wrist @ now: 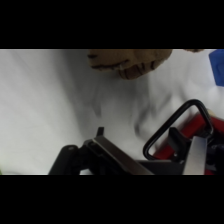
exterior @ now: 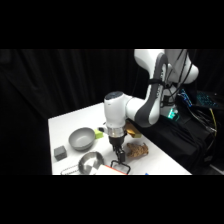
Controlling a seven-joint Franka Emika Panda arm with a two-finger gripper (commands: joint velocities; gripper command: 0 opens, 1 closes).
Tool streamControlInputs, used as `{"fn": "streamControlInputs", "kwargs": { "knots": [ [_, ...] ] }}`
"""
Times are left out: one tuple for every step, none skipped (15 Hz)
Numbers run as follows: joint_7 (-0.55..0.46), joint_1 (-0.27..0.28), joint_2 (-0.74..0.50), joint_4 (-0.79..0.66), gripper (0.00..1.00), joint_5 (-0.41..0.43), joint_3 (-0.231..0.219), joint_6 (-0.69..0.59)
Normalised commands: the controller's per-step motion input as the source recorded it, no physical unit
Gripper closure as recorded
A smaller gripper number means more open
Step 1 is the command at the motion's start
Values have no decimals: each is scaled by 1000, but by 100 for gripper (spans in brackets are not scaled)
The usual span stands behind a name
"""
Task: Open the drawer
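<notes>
Tool at the drawer handle
Tool (exterior: 119, 156) hung over the drawer (exterior: 120, 168) handle (wrist: 176, 129) at lower right in the wrist view, placed for pulling; its grip I cannot tell.

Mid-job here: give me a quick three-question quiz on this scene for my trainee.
1. True or false: the claw hangs over the grey bowl.
2. In the side view, which thing lies just right of the claw? A. brown lumpy object B. dark cube C. grey bowl
3. Fill in: the drawer has a dark bar handle and trim coloured ____.
Key: 1 false; 2 A; 3 red-orange.
</notes>
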Motion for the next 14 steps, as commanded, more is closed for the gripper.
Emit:
{"fn": "streamControlInputs", "kwargs": {
  "knots": [
    [-227,-91,78,49,0,162,144,137],
    [-225,-91,94,66,0,158,140,130],
    [-221,-90,100,78,0,153,133,119],
    [-214,-85,101,83,0,148,124,118],
    [-211,-87,102,94,0,146,121,110],
    [-207,-86,104,105,0,147,119,102],
    [-197,-77,103,106,0,142,110,101],
    [-196,-77,121,125,0,136,101,95],
    [-193,-77,126,131,0,133,95,92],
    [-185,-73,121,127,0,129,87,94],
    [-181,-76,111,123,0,126,81,94],
    [-181,-85,91,108,0,129,78,99],
    [-184,-96,71,93,0,133,77,106],
    [-189,-104,56,82,0,135,75,110]
  ]
}}
